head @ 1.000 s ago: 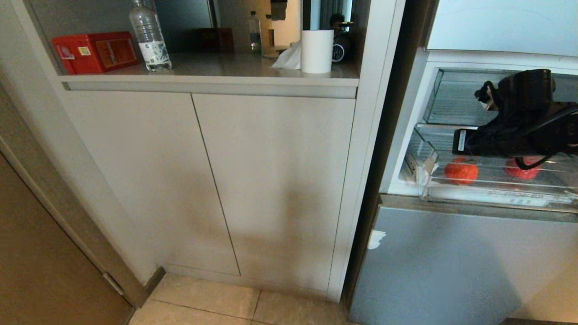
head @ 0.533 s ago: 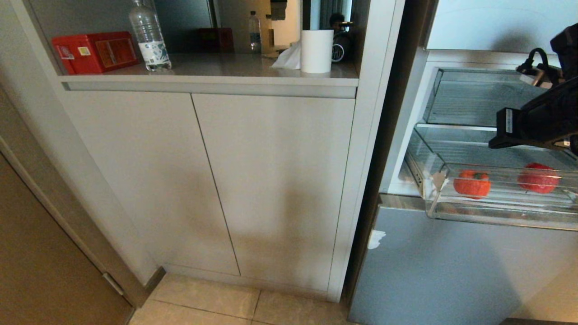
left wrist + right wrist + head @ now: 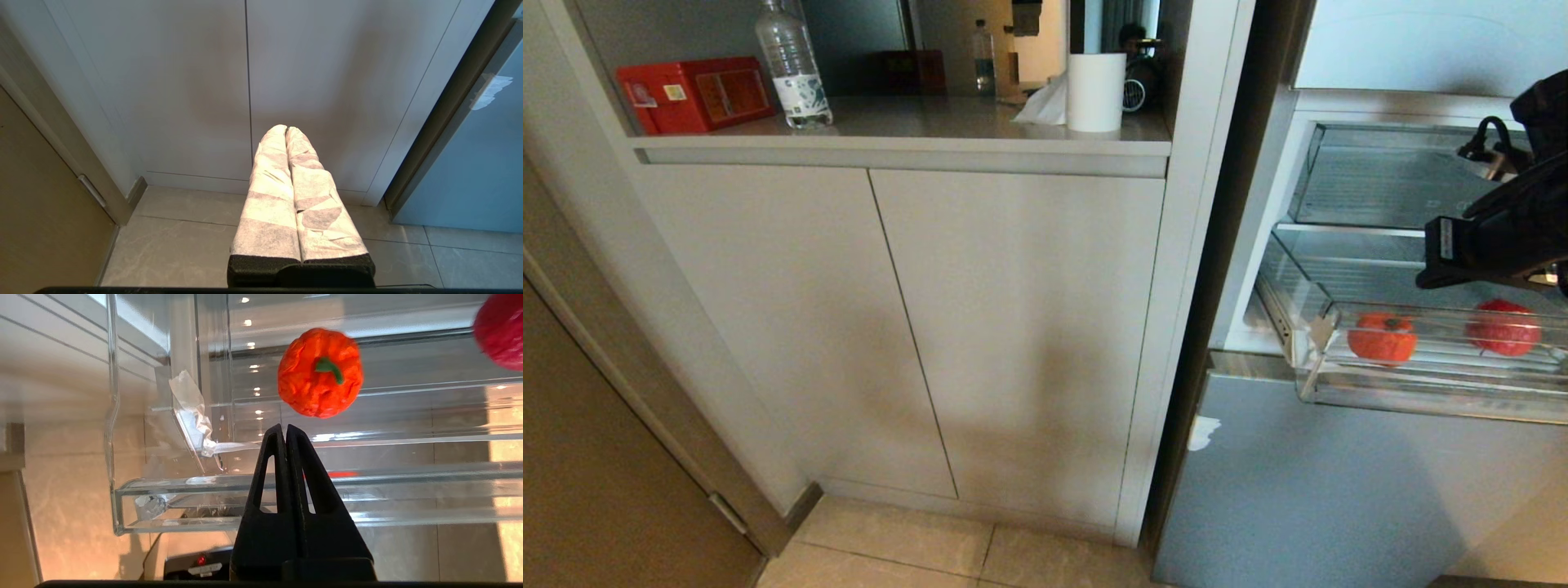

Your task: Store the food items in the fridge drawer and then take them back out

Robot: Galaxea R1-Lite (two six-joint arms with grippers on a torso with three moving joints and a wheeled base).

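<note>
Food items [image 3: 1382, 338] inside fridge drawer [image 3: 1421, 392]

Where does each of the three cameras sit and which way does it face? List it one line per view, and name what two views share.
Head view: on the robot's head, looking forward and down at grey cabinet doors and the open fridge; the right arm shows above the fridge drawer.
Left wrist view: behind the left gripper, shut, facing the cabinet base and floor tiles.
Right wrist view: behind the right gripper, shut, facing into the drawer at the orange-red food item.
Shared: head and right wrist views both show the drawer, the orange-red item and the red food item.
</note>
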